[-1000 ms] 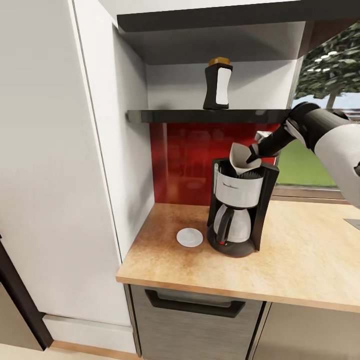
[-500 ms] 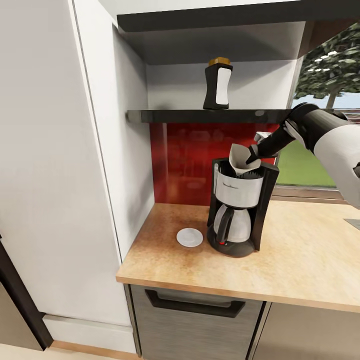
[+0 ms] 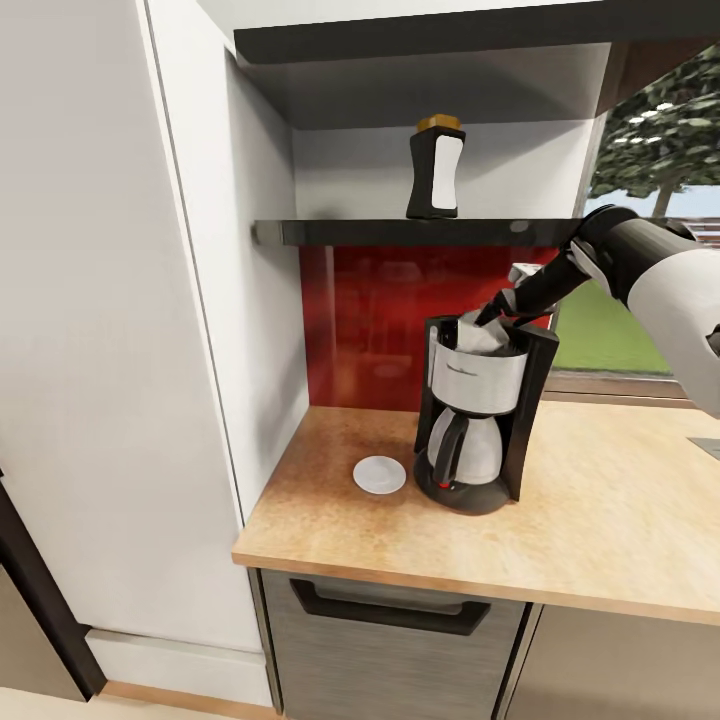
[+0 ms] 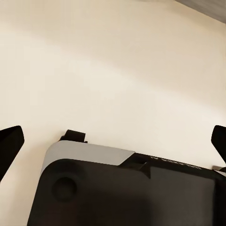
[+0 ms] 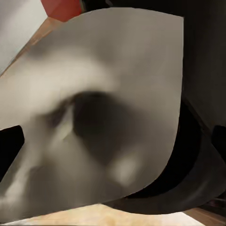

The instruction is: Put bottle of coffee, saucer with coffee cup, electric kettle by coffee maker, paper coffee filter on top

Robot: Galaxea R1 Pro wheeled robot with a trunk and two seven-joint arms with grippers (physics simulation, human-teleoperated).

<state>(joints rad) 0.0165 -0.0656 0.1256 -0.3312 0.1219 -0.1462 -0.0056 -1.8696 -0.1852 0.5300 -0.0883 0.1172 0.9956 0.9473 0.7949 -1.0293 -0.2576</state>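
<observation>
Jaws of our right gripper (image 3: 492, 314): open above the paper coffee filter (image 3: 480, 337), which now sits sunk in the top of the coffee maker (image 3: 478, 410), let go. Right arm reaches down from the right of the maker. Left gripper (image 4: 113, 141): jaws spread, empty. Saucer (image 3: 379, 474): tabletop, beside the maker. Bottle of coffee (image 3: 435, 168): shelf above the maker.

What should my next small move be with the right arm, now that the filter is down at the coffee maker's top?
Probably draw the right gripper up and away. The paper coffee filter sits low in the top of the coffee maker, and the fingertips are close above it. Whether they touch it cannot be told, so retreat slowly. The bottle of coffee on the shelf would be the likely follow-up.
</observation>
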